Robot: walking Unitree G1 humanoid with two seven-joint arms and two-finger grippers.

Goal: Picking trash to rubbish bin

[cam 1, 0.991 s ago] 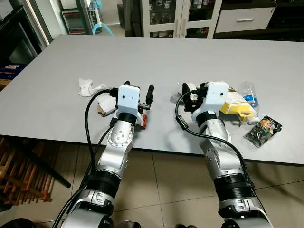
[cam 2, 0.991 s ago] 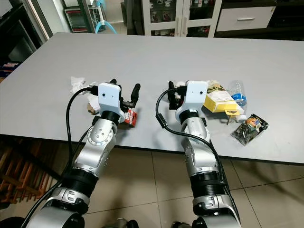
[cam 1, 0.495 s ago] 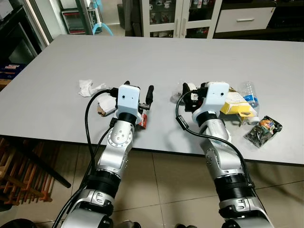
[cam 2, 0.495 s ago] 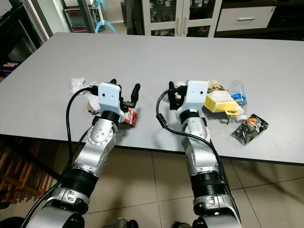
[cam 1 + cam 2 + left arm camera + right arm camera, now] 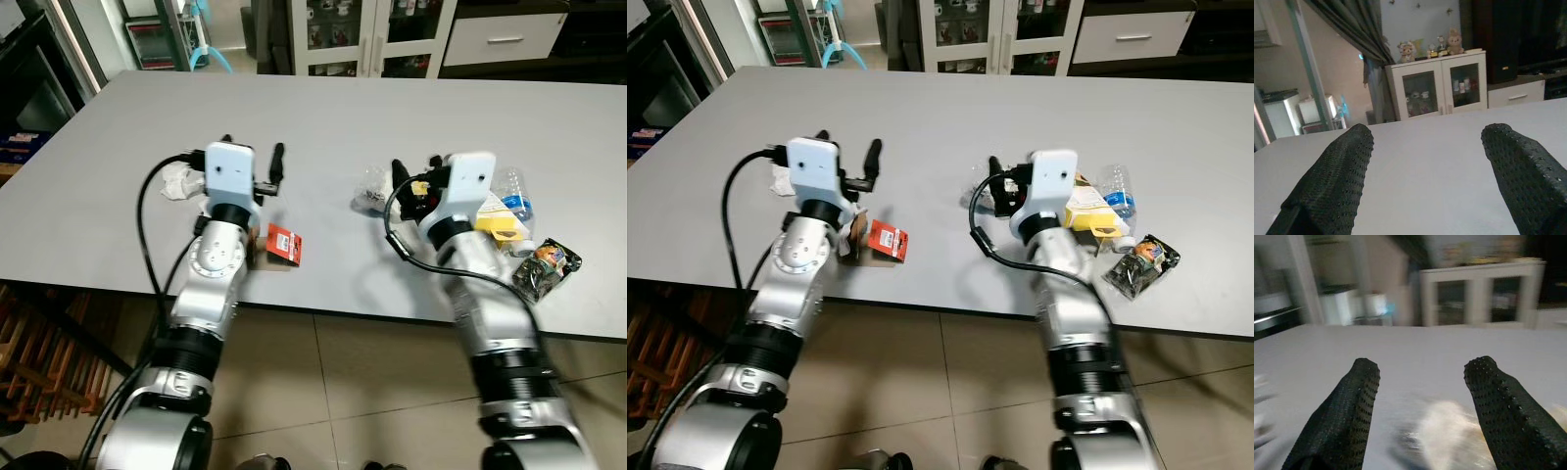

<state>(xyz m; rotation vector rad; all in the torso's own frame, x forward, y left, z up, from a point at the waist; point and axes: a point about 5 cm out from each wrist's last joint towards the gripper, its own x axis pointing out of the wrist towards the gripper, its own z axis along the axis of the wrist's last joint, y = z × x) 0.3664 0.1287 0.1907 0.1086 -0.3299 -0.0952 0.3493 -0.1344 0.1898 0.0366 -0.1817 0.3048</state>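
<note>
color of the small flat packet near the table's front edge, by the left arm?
Red packet, with some white print; clearest in the left eye view.

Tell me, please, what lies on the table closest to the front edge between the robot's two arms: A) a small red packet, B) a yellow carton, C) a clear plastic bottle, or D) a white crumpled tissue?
A: the small red packet lies flat near the table front edge, beside the left arm.
</note>
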